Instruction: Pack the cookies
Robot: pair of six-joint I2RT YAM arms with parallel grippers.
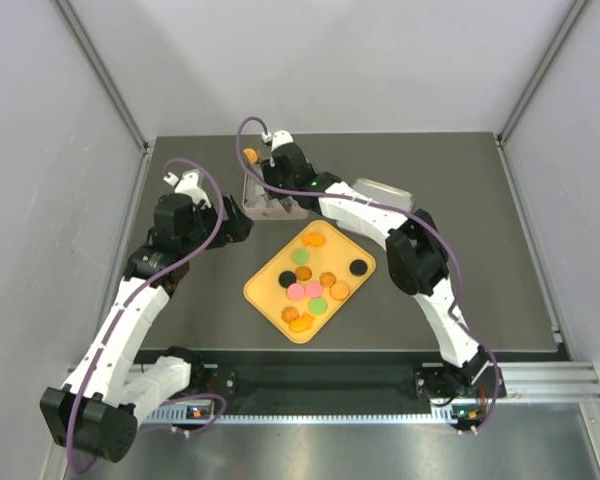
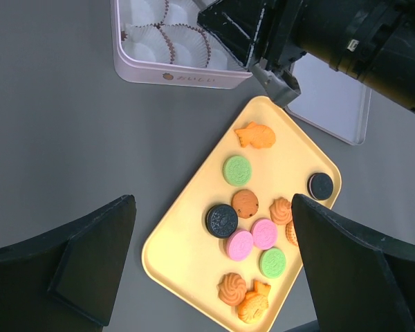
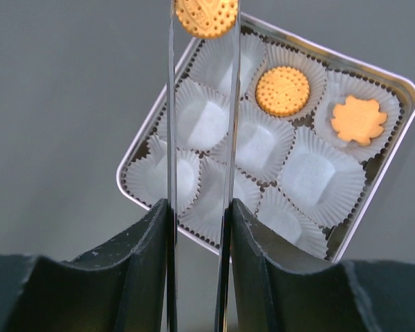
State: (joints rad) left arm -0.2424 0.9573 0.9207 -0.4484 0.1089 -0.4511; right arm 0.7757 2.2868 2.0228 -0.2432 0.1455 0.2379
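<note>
Dark grey table (image 1: pixel 460 200) between white walls (image 1: pixel 40 150). Yellow tray (image 1: pixel 265 290) at its centre carries most of the cookies (image 1: pixel 305 285). Near the far edge sits an open tin (image 1: pixel 255 205) of paper cups (image 3: pixel 204 124), two of them filled. Right gripper (image 3: pixel 202 28) pinches one orange cookie (image 3: pixel 206 15) above the tin. Left gripper (image 1: pixel 238 228) hangs spread wide and empty by the tray's far-left edge.

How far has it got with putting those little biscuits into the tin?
Early days. A round orange cookie and a leaf-shaped orange cookie already sit in white paper cups of the square metal tin. The right gripper holds a third round orange cookie above it. About a dozen cookies wait on the yellow tray; the left gripper hangs open beside the tray.
</note>
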